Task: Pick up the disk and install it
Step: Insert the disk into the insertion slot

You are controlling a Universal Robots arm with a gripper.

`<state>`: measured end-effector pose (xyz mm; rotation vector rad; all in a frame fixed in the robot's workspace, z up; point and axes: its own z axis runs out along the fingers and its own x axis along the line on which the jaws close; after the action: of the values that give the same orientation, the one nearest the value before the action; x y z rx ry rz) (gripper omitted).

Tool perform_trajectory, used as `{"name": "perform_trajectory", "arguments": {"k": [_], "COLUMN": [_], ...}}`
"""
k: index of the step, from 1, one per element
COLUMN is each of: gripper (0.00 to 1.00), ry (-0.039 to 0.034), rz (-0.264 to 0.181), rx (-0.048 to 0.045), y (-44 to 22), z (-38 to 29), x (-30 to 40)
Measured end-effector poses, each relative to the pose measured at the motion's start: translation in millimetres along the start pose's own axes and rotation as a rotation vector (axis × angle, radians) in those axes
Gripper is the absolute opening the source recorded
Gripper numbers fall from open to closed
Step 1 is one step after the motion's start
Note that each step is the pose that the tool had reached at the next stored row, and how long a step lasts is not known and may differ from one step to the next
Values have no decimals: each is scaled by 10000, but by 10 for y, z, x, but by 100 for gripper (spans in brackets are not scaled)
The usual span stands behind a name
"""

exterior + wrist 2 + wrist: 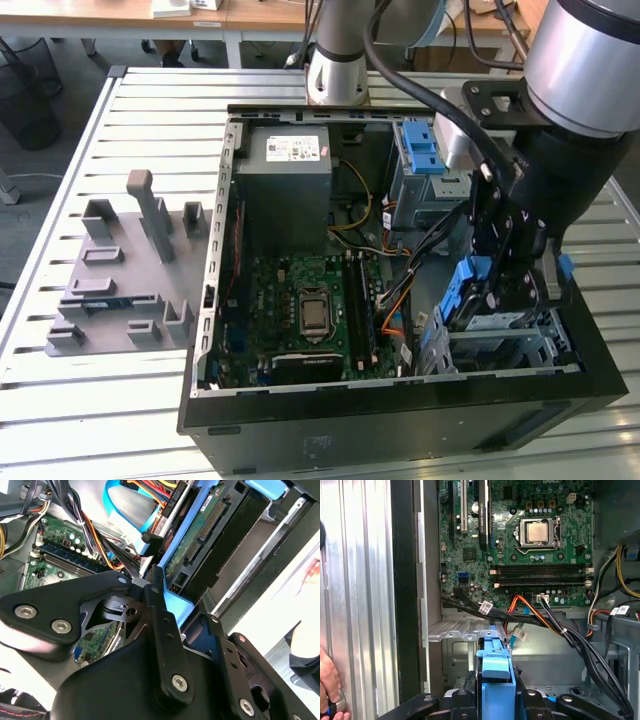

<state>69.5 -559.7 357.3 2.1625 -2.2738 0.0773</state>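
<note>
Fingers [165,635] on disk [496,672] — inside computer case [400,430]

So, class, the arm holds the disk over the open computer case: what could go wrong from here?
1. The disk, held in the gripper, hangs close to the black cable bundle and could snag it.
2. A person's hand is beside the computer case and could be struck.

Slatted metal counter [100,420] bearing an open black computer case [350,440] and, on the exterior view's left beside it, a grey moulded fixture tray [110,290].
</note>
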Motion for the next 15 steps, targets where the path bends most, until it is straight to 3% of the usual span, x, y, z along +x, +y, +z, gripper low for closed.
{"name": "perform_trajectory", "arguments": {"k": [15], "gripper": [36], "ry": [3], "rz": [0], "rx": [0], "y": [2], "z": [66], "x": [-2]}}
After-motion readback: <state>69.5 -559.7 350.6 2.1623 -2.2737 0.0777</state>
